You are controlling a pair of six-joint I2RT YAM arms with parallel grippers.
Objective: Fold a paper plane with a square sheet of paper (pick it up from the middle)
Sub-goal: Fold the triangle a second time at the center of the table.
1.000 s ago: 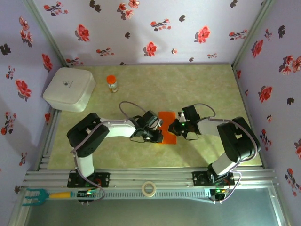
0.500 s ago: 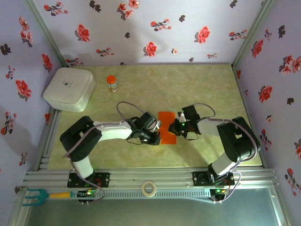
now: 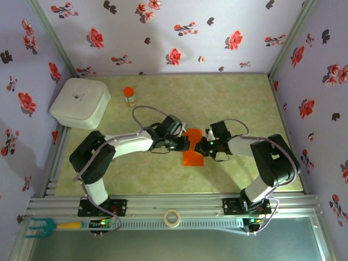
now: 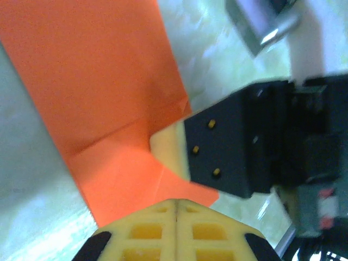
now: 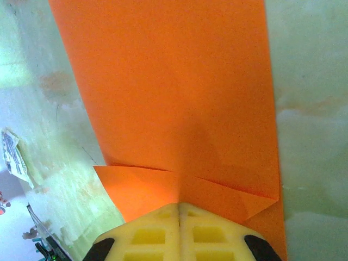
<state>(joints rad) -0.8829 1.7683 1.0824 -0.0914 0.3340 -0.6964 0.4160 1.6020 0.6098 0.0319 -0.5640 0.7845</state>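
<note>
Nearest to you, on the metal rail (image 3: 179,205) at 6 o'clock, lay a roll of tape (image 3: 173,218). Far toward 8 o'clock lay a tool with a teal head and a yellow handle (image 3: 43,225).

Behind the rail, both arms reached inward over the table (image 3: 244,103) and met a little toward 5 o'clock from its centre. There the orange paper sheet (image 3: 193,158) lay on the surface, already creased and with small folded flaps. Its long direction ran from 12 to 6 o'clock.

You had the left gripper (image 3: 183,143) at the 9 o'clock side of the sheet, about at the middle of its length. In the left wrist view its yellow fingers (image 4: 147,231) were pressed together with no gap, and the paper lay below their raised tips, so it held nothing.

The right gripper (image 3: 200,147) stood at the 3 o'clock side, opposite and very near to the left one. Its fingers (image 5: 212,234) were also closed tight. A shadowed crease in the paper ran straight into the seam between them, so this one seemed to pinch the sheet.

Farther away, at 10 o'clock, a small bottle with an orange cap (image 3: 129,97) stood upright. A white square box with rounded corners (image 3: 80,102) sat at its 9 o'clock side, near the table's edge and apart from the bottle. Walls with red flowers (image 3: 174,32) closed the far side.
</note>
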